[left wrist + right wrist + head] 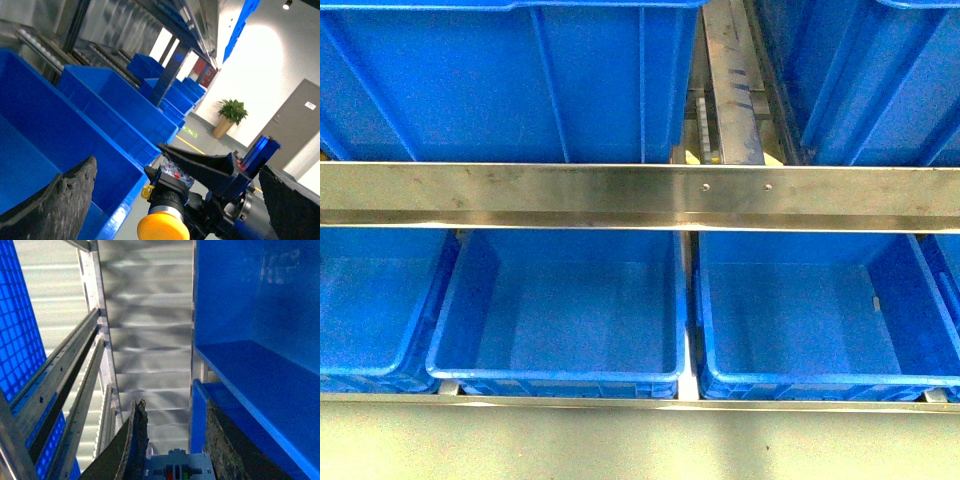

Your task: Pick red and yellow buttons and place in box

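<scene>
The yellow button has a round yellow cap, a black body and a clear contact block. My right gripper is shut on it in the air beside a blue box, seen in the left wrist view. In the right wrist view the button's grey rear block sits between the right gripper's two fingers. My left gripper is open and empty, its fingers spread wide on either side of that scene. No red button is in view. Neither arm shows in the front view.
Open blue boxes stand on the lower shelf at the middle and right, behind a steel rail. More blue boxes fill the shelf above. A shelf frame and a potted plant stand nearby.
</scene>
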`<control>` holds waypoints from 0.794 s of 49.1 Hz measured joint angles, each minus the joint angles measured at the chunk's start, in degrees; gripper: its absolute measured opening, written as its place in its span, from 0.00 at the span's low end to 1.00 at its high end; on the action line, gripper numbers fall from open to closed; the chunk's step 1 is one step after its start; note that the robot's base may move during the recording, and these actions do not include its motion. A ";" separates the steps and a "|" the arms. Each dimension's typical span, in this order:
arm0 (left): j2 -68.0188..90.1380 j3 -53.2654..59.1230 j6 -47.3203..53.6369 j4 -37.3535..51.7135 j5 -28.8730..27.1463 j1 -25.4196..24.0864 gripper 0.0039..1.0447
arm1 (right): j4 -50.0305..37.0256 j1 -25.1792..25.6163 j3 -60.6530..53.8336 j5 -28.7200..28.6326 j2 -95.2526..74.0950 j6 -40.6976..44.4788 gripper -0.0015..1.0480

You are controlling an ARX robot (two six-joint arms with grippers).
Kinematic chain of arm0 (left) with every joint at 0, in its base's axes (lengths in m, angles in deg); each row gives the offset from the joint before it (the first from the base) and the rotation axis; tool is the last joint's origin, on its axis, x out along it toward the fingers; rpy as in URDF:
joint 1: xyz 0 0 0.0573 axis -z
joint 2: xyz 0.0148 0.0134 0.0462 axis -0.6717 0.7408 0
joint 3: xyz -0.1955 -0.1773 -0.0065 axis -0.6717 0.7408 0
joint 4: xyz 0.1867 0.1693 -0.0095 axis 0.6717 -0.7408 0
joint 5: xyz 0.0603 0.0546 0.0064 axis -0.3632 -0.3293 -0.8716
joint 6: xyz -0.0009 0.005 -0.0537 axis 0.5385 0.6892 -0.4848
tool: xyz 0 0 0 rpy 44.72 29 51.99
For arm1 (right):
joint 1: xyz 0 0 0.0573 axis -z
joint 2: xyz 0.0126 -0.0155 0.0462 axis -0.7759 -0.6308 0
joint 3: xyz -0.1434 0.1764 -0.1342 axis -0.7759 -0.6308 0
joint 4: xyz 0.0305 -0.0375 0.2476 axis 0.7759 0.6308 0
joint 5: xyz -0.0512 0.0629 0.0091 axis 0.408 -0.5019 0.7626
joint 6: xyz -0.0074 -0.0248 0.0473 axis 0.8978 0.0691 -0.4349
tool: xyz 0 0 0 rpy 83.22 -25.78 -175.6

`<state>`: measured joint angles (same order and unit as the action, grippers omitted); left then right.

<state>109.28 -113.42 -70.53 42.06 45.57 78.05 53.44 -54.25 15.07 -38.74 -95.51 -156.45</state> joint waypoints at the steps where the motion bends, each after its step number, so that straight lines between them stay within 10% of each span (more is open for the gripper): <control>1: -0.87 0.83 0.02 0.26 -0.11 -0.44 0.93 | -0.13 0.00 0.00 0.04 -0.11 0.15 0.24; 23: -39.01 34.07 2.62 -1.36 1.42 -19.04 0.93 | -2.62 -4.11 2.73 5.07 -3.02 14.14 0.24; 31: -65.66 55.10 -2.99 -3.52 13.09 -40.68 0.92 | -4.28 -10.97 3.56 10.05 -2.80 25.11 0.24; 39: -90.33 70.23 19.89 -34.29 -31.43 -36.15 0.61 | -5.42 -15.56 3.56 14.38 -2.38 33.55 0.24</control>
<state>18.94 -43.19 -50.64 7.76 14.14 41.90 48.02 -69.81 18.63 -24.36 -97.89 -122.90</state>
